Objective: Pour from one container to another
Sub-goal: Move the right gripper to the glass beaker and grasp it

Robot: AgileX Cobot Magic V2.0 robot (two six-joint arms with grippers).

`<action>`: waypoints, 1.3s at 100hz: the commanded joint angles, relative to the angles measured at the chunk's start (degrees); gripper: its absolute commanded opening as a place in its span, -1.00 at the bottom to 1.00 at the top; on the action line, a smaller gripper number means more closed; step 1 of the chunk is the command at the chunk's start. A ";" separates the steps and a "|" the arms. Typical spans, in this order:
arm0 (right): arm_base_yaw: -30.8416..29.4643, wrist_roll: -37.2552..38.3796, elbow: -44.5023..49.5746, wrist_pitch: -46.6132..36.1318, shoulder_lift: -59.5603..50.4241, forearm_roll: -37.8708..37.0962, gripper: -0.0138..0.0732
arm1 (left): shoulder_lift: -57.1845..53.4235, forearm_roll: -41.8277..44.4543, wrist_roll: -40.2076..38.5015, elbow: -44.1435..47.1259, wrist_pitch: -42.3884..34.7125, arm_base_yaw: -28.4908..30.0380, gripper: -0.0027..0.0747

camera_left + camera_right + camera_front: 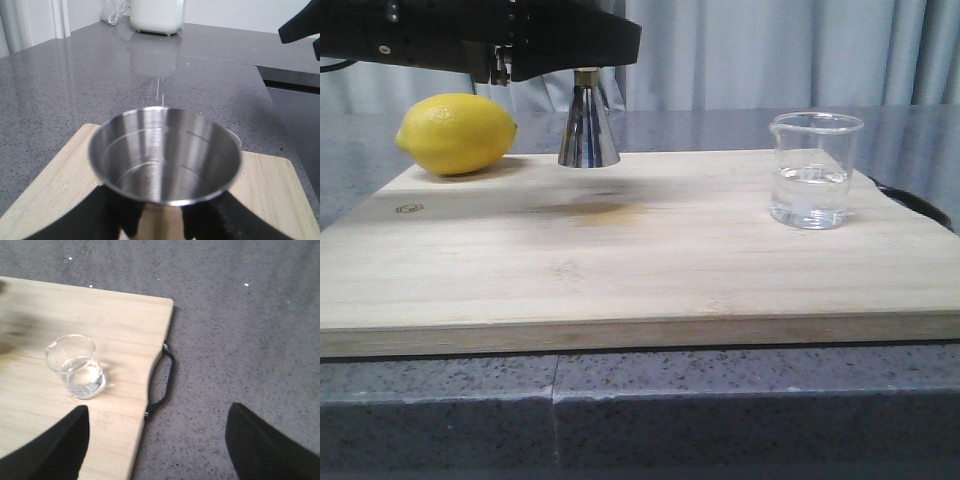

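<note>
Black fingers of the left gripper (pixel 162 225) are seen closed around the waist of the tall shiny steel hourglass-shaped jigger (pixel 588 128), whose open upper cup (pixel 165 152) appears empty in the left wrist view. In the front view the jigger is seen with its base at the far edge of the pale wooden cutting board (pixel 620 260), upright; whether the base touches the board cannot be told. A yellow lemon (pixel 456 133) is noted just beside the jigger, at the board's far left corner.

The right gripper (pixel 155 445) is held wide open above the board's right edge with nothing between its fingers (pixel 55 445). The small clear glass beaker (pixel 812 170) is recorded upright on the right part of the board, well apart from the jigger, partly filled with clear liquid. A black handle (pixel 165 377) is attached to the board's right edge. The board rests on a grey speckled stone counter (pixel 240 330).
</note>
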 commanded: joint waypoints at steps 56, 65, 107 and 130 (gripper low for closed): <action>17.31 -3.52 -21.18 7.80 22.30 0.91 0.45 | -2.74 -4.84 -0.43 -1.63 5.34 -0.58 -0.26; 17.67 -3.41 -21.18 7.92 23.51 0.91 0.45 | -2.74 -4.84 -0.43 -1.63 5.34 -0.58 -0.26; 17.71 -3.41 -6.58 -18.41 19.55 3.99 0.45 | -2.74 -4.84 -0.43 -1.63 5.34 -0.58 -0.26; 19.13 -3.41 8.40 -36.39 13.26 5.71 0.45 | -2.74 -4.84 -0.43 -1.63 5.34 -0.58 -0.26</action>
